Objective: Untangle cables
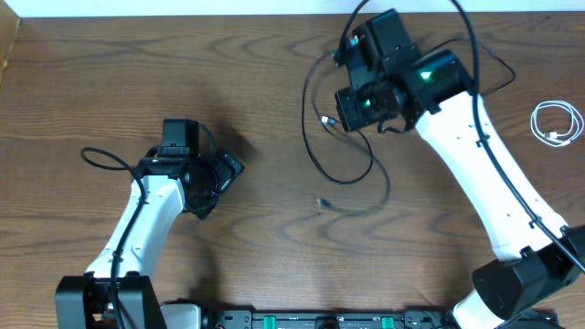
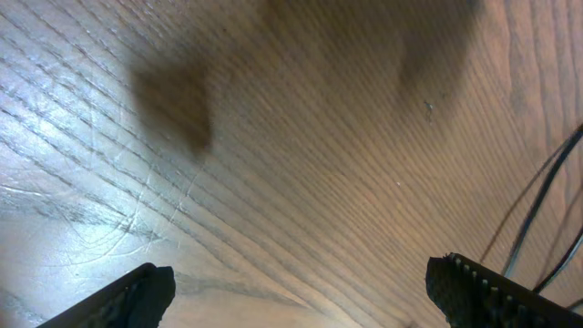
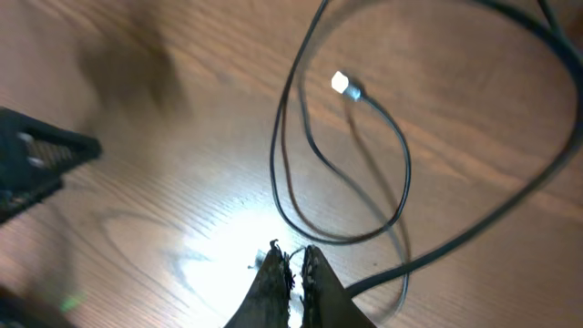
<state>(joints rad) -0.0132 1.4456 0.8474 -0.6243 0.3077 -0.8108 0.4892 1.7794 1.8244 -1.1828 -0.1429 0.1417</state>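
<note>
A thin black cable [image 1: 305, 128] loops over the table's middle right, with a small plug [image 1: 325, 119] lying inside the loop. A second black strand trails down to a loose end [image 1: 322, 202]. The white cable [image 1: 558, 123] lies coiled apart at the right edge. My right gripper [image 1: 352, 108] hovers over the top of the loop. In the right wrist view its jaws [image 3: 293, 255] are pinched on a thin black strand, above the loop [image 3: 278, 182] and the silver plug [image 3: 340, 83]. My left gripper [image 1: 224, 174] [image 2: 301, 282] is open and empty over bare wood, left of the cables.
Thicker black wires run along the right arm [image 1: 475, 55] and curl beside the left arm [image 1: 101, 155]. Dark strands [image 2: 537, 210] cross the right edge of the left wrist view. The table's far edge meets a white wall [image 1: 183, 9].
</note>
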